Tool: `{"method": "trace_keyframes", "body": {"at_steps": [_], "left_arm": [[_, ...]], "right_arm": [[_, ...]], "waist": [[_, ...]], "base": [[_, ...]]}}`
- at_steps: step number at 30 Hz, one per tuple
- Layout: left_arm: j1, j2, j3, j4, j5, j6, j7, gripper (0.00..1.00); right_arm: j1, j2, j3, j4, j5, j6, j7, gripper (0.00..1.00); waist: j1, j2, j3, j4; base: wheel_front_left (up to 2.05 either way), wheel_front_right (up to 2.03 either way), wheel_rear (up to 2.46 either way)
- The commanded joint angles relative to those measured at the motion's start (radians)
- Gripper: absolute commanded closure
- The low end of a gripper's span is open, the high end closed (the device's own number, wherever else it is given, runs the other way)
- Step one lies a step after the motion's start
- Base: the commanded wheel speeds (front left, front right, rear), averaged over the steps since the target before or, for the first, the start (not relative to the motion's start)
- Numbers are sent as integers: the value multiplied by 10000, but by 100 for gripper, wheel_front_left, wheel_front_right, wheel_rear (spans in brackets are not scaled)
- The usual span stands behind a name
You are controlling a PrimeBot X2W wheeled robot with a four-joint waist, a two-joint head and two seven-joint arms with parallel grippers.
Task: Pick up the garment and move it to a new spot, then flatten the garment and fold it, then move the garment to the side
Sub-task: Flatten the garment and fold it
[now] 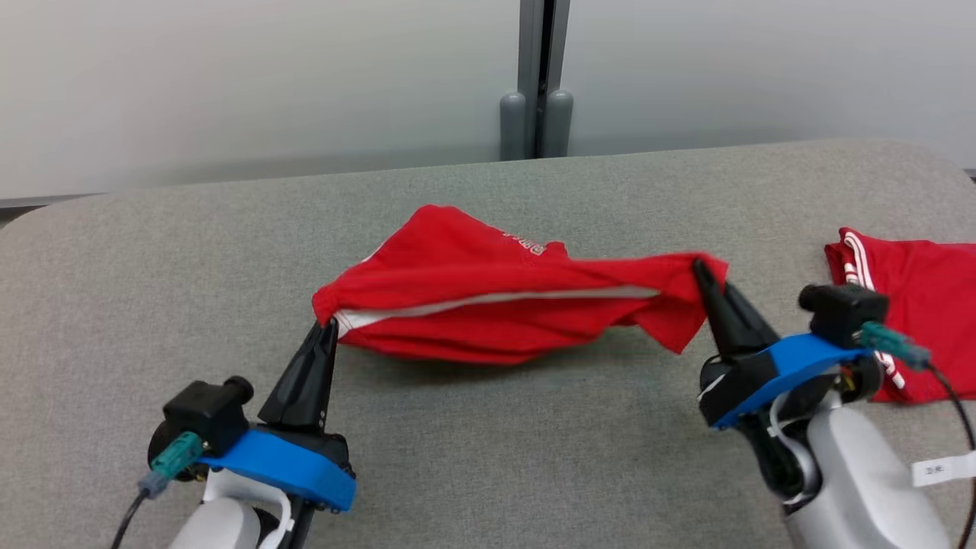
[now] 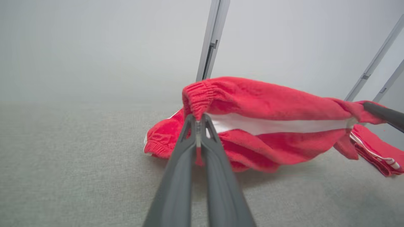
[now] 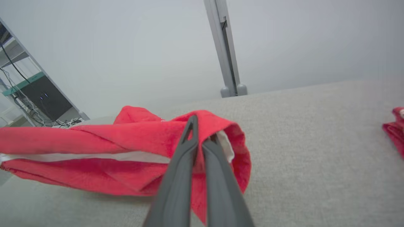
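While the left hand (image 1: pixel 329 326) pinched its elastic hem and the right hand (image 1: pixel 698 267) its opposite end, the soft red cloth garment with white stripe (image 1: pixel 473 290) sagged between them onto the grey fabric surface (image 1: pixel 152 259). Judged light, limp; hems grip best. White lettering (image 1: pixel 526 244) beyond was unreadable.

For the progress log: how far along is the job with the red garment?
Done: the grasp. The left gripper and the right gripper are each shut on one end of the red garment. In hand: the lift, with the cloth stretched between them over the grey table. Left: setting it down at a new spot, flattening, folding and moving it aside. A second red garment lies at the table's right edge.
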Motion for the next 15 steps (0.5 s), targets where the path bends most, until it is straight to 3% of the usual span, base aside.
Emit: {"method": "trace_keyframes", "body": {"at_steps": [1,2,3,10,15], "left_arm": [[-67,195,69,-536,-55,-30,116,100],[-67,195,69,-536,-55,-30,116,100],[33,397,165,-1550,-258,-69,375,100],[20,1221,526,-4993,-1274,-100,2121,100],[-623,1602,736,-5676,-1896,-125,3113,100]], "right_arm": [[236,-228,-163,-714,117,3,152,100],[236,-228,-163,-714,117,3,152,100],[495,-446,-405,-1971,149,3,500,100],[1320,-693,-1201,-6093,331,3,2584,100],[737,-706,-1409,-6806,561,3,3550,100]], "waist": [[0,0,-99,-93],[0,0,-99,-93],[0,0,-169,-164],[0,0,19,-273],[0,0,549,-392]], "base": [[0,0,0],[0,0,0],[0,0,0],[0,0,0],[0,0,0]]}}
